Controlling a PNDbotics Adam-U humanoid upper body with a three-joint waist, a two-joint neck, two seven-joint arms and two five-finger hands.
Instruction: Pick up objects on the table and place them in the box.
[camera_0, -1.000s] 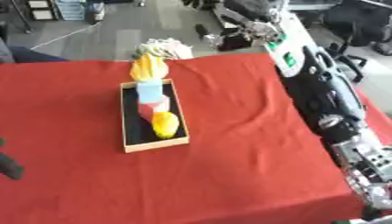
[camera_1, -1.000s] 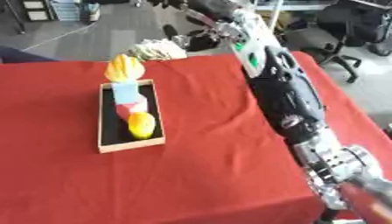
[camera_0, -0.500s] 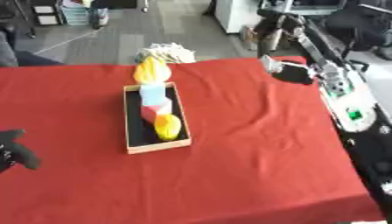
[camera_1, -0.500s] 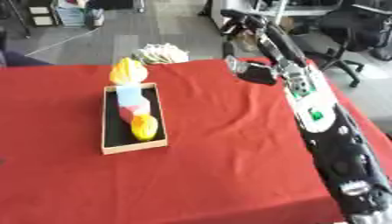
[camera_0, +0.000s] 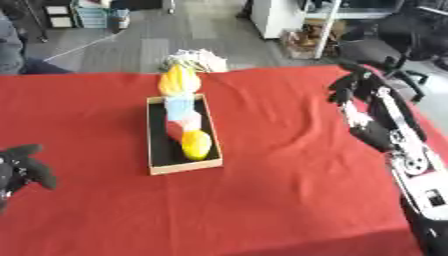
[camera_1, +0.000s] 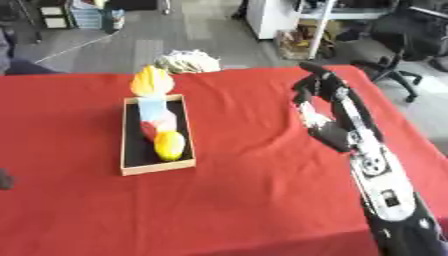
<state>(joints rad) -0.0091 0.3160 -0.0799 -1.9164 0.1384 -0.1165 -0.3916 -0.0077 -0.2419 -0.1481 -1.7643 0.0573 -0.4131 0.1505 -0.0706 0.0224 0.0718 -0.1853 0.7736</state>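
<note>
Since nothing loose shows on the red desk (camera_0: 280, 200), the objects (camera_0: 185, 127) sit stacked up inside the box (camera_0: 183, 165); the right robot hand (camera_1: 317, 90) hangs empty, fingers relaxed, while the left robot hand (camera_0: 22, 167) hovers open, grasping nothing.

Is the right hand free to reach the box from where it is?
Probably yes. The right hand hangs empty over the far right of the red table, and only bare cloth shows between it and the box. Whether the arm stretches that far is unclear.

No legible text — no labels, brands, numbers or signs anywhere.
</note>
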